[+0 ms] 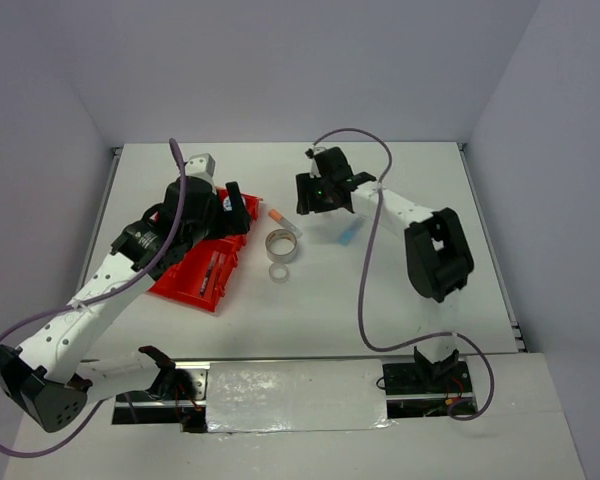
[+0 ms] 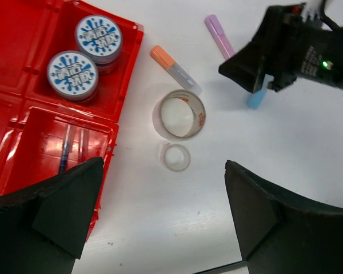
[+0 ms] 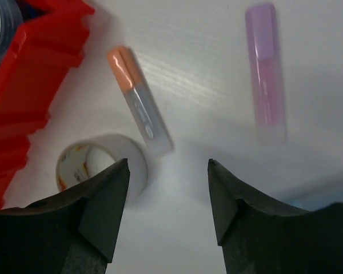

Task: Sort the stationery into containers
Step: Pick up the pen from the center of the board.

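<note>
Gaping empty beside the red tray (image 1: pixel 185 287), the right gripper (image 3: pixel 168 166) should straddle the orange-capped stick (image 3: pixel 140 103) crosswise, clear of the tape ring (image 3: pixel 115 142); the left gripper (image 2: pixel 166 197) gapes likewise.

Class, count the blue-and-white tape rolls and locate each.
2. The upper roll and lower roll sit side by side in one red tray compartment; part of the tray is hidden.

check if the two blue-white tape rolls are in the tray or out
In. Both blue-white tape rolls sit side by side inside one compartment of the red tray.
</note>
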You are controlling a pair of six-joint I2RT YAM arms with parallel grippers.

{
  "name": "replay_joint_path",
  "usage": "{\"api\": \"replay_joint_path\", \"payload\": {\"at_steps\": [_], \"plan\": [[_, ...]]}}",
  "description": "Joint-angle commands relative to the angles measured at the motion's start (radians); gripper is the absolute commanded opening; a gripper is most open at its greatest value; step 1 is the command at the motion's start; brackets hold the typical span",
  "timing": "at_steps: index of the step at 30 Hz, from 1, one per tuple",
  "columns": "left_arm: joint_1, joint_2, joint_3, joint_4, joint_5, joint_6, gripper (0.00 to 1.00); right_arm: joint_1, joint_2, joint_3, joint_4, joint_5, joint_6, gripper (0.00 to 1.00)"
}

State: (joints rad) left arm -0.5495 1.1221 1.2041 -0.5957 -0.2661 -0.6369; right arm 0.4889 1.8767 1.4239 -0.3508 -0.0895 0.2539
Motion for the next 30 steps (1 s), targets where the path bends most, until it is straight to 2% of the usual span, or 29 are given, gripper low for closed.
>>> {"api": "replay_joint_path", "payload": {"at_steps": [1,5,10,19,22,25,27,28,30], "plan": [[-0.003,-0.021,0.034,-0.004,-0.09,0.002,0.99,0.013,0.146,0.194,0.001,-0.081,-0.093,0.61],[-0.003,-0.053,0.003,-0.038,-0.136,0.035,0.99,0.036,0.274,0.294,-0.028,-0.085,-0.146,0.6],[-0.001,-0.084,-0.043,-0.065,-0.151,0.036,0.99,0.08,0.354,0.41,-0.106,-0.036,-0.222,0.58],[-0.001,-0.146,-0.115,-0.061,-0.151,0.039,0.99,0.111,0.441,0.474,-0.184,0.008,-0.245,0.56],[-0.001,-0.148,-0.121,-0.062,-0.144,0.043,0.99,0.12,0.478,0.519,-0.246,0.069,-0.252,0.56],[-0.001,-0.154,-0.13,-0.064,-0.14,0.045,0.99,0.125,0.496,0.535,-0.293,0.148,-0.272,0.52],[-0.001,-0.168,-0.135,-0.064,-0.142,0.048,0.99,0.125,0.489,0.499,-0.295,0.2,-0.265,0.45],[0.0,-0.176,-0.139,-0.064,-0.143,0.048,0.99,0.126,0.472,0.478,-0.287,0.211,-0.263,0.38],[-0.001,-0.182,-0.143,-0.058,-0.142,0.048,0.99,0.125,0.455,0.422,-0.265,0.215,-0.257,0.33]]}}
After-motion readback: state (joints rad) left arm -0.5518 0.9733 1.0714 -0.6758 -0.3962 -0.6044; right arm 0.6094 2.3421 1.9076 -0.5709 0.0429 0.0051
